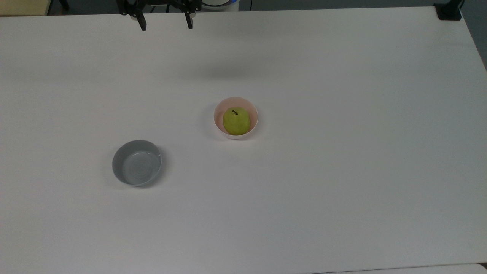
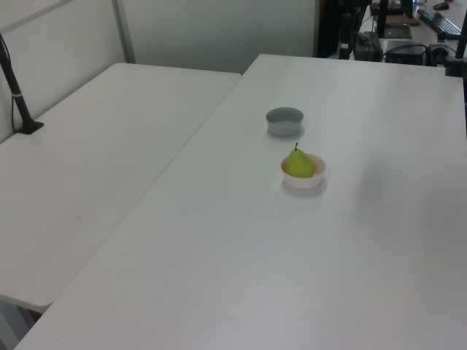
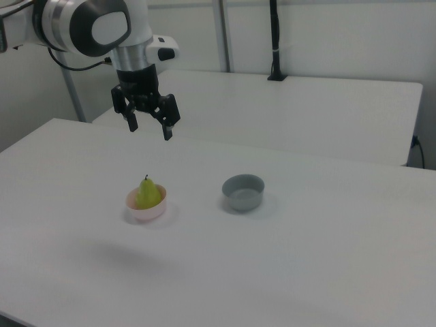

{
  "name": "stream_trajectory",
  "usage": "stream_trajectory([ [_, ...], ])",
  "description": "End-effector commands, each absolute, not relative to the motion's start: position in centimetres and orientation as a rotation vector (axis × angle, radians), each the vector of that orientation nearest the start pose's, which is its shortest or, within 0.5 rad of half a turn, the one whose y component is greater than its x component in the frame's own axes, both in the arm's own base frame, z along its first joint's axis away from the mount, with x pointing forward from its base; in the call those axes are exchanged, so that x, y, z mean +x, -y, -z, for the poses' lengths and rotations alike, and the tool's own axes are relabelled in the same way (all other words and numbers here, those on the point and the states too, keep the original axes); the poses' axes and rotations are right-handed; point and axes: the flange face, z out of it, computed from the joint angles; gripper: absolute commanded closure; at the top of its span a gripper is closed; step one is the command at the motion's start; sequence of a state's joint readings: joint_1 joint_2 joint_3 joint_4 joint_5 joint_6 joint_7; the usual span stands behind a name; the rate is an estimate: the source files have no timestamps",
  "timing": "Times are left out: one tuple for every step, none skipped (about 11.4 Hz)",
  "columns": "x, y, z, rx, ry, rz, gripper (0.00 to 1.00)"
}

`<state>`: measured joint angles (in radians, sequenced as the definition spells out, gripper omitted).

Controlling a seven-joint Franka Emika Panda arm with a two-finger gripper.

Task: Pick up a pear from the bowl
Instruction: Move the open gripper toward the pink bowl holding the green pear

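Note:
A yellow-green pear (image 1: 236, 121) (image 2: 299, 165) (image 3: 148, 193) with a dark stem stands upright in the small pale pink bowl (image 1: 217, 122) (image 2: 303, 180) (image 3: 146, 212) near the middle of the white table. My black gripper (image 1: 166, 26) (image 3: 150, 127) hangs open and empty, high above the table. In the top view it is at the far edge, up and left of the bowl. In the right view it hovers well above the pear, its fingers (image 3: 167, 131) spread wide.
A wider grey bowl (image 1: 136, 163) (image 2: 284, 120) (image 3: 243, 192) sits empty, down-left of the pink bowl in the top view. A second white table (image 2: 87, 168) adjoins in the left view. A black post (image 2: 16, 91) stands clamped to it.

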<state>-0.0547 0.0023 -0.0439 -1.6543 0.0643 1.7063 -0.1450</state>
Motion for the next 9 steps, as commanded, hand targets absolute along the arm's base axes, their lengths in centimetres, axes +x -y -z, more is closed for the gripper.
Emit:
stream_trajectory([
  [56.2, 4.7, -59.7, -3.072, 0.078, 0.079, 0.0],
  [56.3, 4.7, -59.5, -3.072, 0.155, 0.079, 0.0],
  [56.3, 4.7, -59.4, -3.07, 0.292, 0.078, 0.0],
  [56.3, 4.8, -59.3, -3.064, 0.366, 0.075, 0.0],
  [56.4, 4.7, -58.9, -3.084, 0.395, 0.06, 0.0],
  [56.9, 3.4, -58.1, -3.106, 0.461, 0.028, 0.0],
  [57.4, 2.4, -57.3, -3.104, 0.489, 0.005, 0.0],
  [57.6, 1.6, -56.7, -3.118, 0.523, -0.018, 0.0],
  [58.0, 0.4, -55.8, -3.128, 0.566, -0.05, 0.0],
])
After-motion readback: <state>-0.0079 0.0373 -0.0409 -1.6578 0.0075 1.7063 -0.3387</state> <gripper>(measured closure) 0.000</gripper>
